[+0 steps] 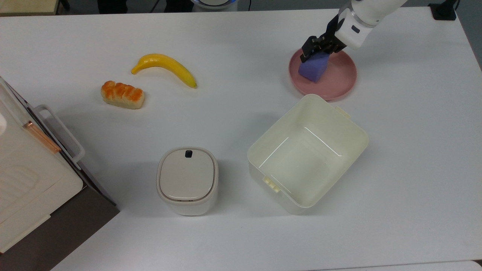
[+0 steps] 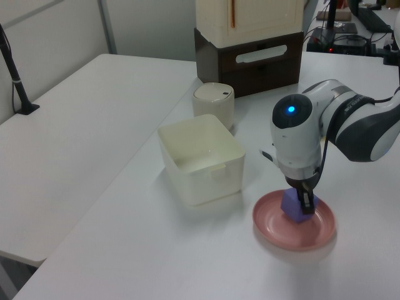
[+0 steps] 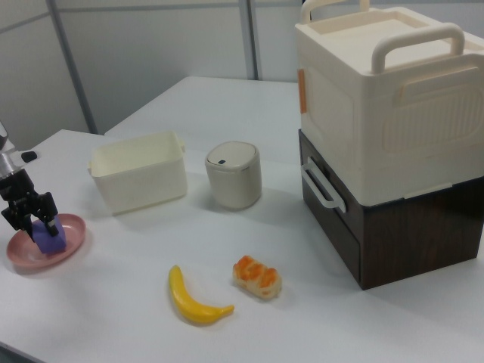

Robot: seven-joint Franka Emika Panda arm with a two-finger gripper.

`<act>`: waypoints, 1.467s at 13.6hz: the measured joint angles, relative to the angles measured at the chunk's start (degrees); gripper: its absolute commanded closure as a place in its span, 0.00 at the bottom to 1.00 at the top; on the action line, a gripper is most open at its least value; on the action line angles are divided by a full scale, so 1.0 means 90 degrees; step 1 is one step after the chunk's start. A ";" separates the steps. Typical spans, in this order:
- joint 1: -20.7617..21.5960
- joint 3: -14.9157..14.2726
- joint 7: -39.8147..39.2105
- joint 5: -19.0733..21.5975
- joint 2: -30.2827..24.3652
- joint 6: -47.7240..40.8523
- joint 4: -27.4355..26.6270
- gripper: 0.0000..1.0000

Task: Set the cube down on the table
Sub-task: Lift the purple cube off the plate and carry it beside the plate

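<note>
The purple-blue cube [image 1: 313, 70] sits tilted on the pink plate [image 1: 339, 81], on its left part in the top view. My gripper [image 1: 314, 55] is shut on the cube's upper part, black fingers on either side. The left view shows the cube [image 2: 291, 205] on the plate [image 2: 275, 228], under the gripper [image 2: 302, 201]. From the right view, the gripper [image 3: 33, 224] holds the cube [image 3: 50, 241] on the plate [image 3: 21, 259]. The white table [image 1: 241, 34] spreads all around.
A cream open bin [image 1: 354, 124] stands right below the plate in the top view. A small lidded container [image 1: 187, 178], a banana [image 1: 165, 64] and a bread piece [image 1: 122, 94] lie toward the top view's left. A stacked cream and brown box [image 1: 22, 180] fills the left edge.
</note>
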 measured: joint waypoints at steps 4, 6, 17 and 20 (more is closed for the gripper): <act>-0.0082 0.0000 0.0020 0.0161 -0.0217 0.0000 0.0072 1.00; -0.0221 0.0001 0.0020 0.0244 -0.0392 0.0000 0.0077 1.00; -0.2208 -0.0324 -0.0114 0.0227 -0.0710 -0.0008 0.0256 1.00; -0.2308 -0.0642 -0.0288 0.0224 -0.0689 -0.0008 0.0254 0.97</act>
